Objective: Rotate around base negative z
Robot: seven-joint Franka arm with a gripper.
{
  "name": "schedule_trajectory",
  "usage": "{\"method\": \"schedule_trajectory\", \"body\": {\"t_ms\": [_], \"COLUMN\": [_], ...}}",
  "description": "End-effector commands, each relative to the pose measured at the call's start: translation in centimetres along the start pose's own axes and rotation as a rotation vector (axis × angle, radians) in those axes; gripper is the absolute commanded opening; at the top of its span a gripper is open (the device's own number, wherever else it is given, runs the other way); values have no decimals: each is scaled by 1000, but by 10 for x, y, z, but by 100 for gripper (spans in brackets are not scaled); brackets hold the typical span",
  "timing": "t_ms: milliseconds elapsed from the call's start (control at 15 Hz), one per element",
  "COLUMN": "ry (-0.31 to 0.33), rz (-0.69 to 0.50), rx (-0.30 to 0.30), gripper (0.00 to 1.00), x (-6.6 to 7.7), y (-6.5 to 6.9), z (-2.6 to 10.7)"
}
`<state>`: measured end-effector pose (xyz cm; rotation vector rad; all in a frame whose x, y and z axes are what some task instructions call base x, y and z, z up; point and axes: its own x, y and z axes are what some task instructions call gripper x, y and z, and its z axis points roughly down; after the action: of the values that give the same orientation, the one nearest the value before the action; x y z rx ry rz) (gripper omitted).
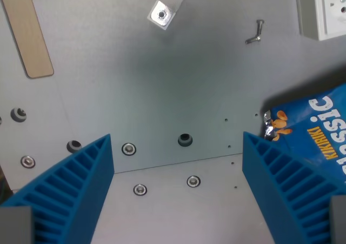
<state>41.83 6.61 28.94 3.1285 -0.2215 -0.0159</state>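
The hand (177,171) is held wide open with nothing in it, low over the grey desk (162,92). A blue snack bag (313,119) is seen at the right edge.

1 snack bag (313,127) (2 loose screws (257,32))

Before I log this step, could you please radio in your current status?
Gripper open, holding nothing. Bare metal plate below. Snack bag touching right finger; may snag on rotation.

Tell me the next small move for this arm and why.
Probably begin a slow turn about the base's vertical axis, keeping height. The gripper is open and holds nothing, its blue fingers hang above bare metal plate, and the snack bag lies close at the wrist view's right.
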Motion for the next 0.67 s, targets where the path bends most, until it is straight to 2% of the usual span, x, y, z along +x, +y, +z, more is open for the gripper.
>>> {"method": "schedule_trajectory", "body": {"t_ms": [67, 667], "ry": [4, 3], "rz": [154, 274], "rx": [4, 6], "gripper": [100, 100], "x": [0, 0], "y": [0, 0], "z": [-2, -2]}}
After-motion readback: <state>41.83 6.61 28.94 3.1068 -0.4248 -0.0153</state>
